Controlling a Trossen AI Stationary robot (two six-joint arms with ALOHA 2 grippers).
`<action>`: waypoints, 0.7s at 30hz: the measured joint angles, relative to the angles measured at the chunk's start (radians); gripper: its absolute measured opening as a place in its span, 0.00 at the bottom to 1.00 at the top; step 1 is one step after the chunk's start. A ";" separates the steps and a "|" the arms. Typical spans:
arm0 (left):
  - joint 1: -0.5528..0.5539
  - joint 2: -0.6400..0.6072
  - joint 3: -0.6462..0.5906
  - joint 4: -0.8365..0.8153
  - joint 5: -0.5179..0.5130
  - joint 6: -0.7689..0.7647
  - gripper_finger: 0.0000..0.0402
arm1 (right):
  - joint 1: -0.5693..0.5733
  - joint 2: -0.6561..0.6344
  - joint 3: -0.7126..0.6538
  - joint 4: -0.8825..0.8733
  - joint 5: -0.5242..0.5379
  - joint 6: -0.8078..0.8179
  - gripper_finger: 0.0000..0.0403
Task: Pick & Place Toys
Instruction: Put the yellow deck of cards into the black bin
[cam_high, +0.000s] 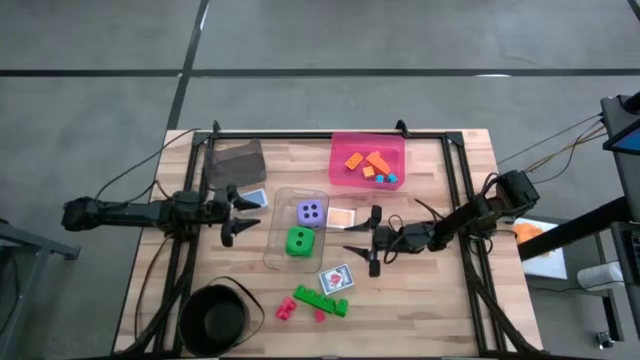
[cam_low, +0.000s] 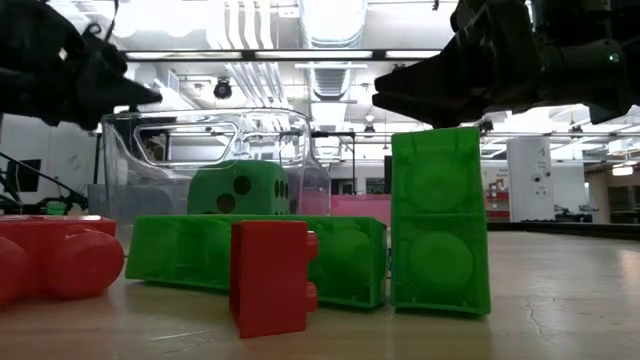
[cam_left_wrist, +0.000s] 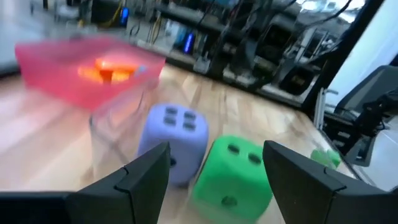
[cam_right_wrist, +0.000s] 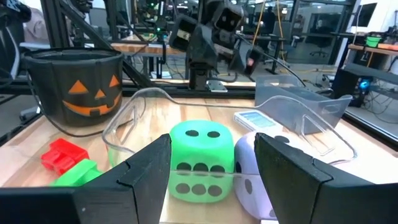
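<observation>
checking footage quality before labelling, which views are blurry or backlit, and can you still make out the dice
Left wrist view: motion-blurred, pink bin smeared, yet purple die and green die stay readable. Low view: bright ceiling lights behind leave both arms as dark silhouettes; green die shows through the clear bin. Right wrist and high views: sharp, evenly lit.

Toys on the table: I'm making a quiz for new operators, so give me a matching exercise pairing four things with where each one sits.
Things:
1. green die
2. orange bricks
3. picture card
4. black bowl

Places:
A. in the pink bin
B. at the table's near left corner
C. in the clear bin, beside the purple die
D. flat on the wood, just above the green brick

Pairs: 1-C, 2-A, 3-D, 4-B
</observation>
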 joint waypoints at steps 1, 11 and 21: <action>0.000 0.000 0.000 0.022 0.000 0.021 0.64 | 0.000 0.000 0.000 -0.003 0.000 0.000 0.58; 0.001 0.000 0.000 0.123 -0.011 0.159 0.64 | -0.017 0.000 0.011 -0.002 0.020 -0.022 0.58; 0.001 0.000 0.000 0.179 -0.063 0.251 0.64 | -0.061 0.019 0.069 -0.004 0.022 -0.113 0.58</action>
